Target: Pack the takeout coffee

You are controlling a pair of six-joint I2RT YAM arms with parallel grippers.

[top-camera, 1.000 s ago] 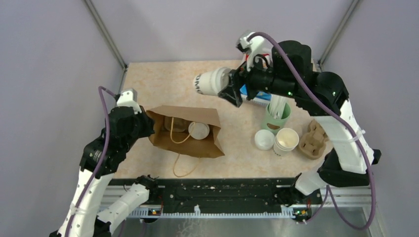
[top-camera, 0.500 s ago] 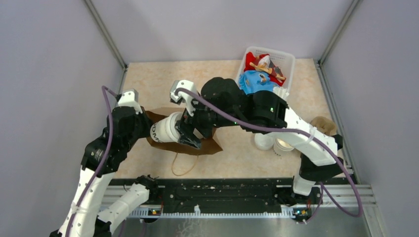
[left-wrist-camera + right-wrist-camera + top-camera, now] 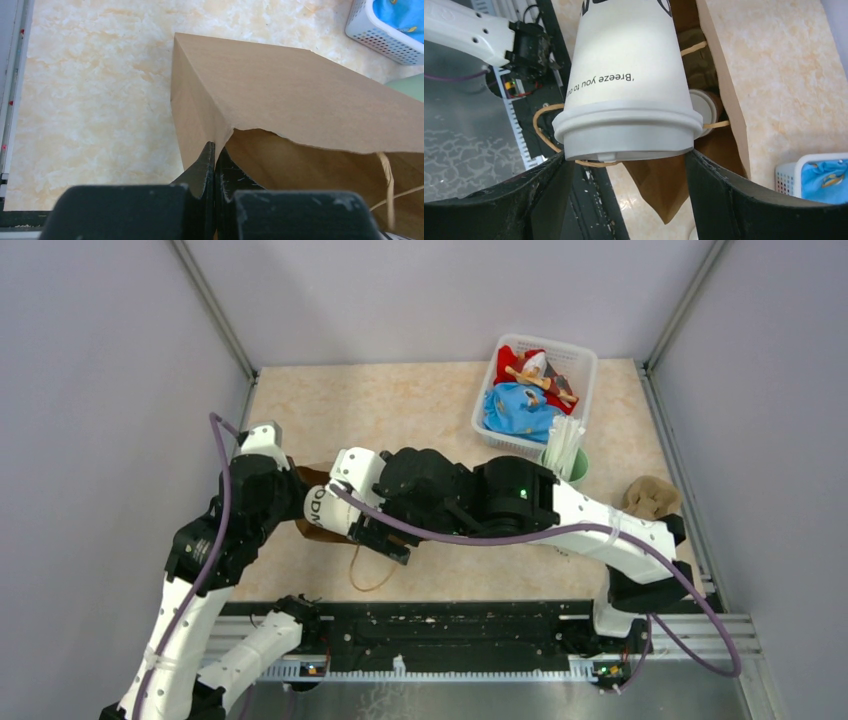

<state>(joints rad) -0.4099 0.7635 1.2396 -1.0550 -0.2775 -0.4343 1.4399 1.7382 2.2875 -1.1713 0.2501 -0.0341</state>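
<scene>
While the right gripper point(image 3: 624, 152) clamps the lidded white cup point(image 3: 624, 75), black-lettered "Breeze you to", tipped sideways at the bag's point(image 3: 300, 95) mouth, the left gripper point(image 3: 215, 150) pinches the bag's rim. Only the right wrist view shows a second white lid point(image 3: 706, 106) inside.

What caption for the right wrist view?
Right jaws clamp a lidded white paper cup with black lettering at the mouth of the open brown paper bag.

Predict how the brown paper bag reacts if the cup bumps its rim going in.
Probably floppy: the paper bag has a thin, wavy rim, so a bump from the takeout coffee would likely buckle it. Likely light enough to slide, though the left gripper pinching its corner should anchor it.
</scene>
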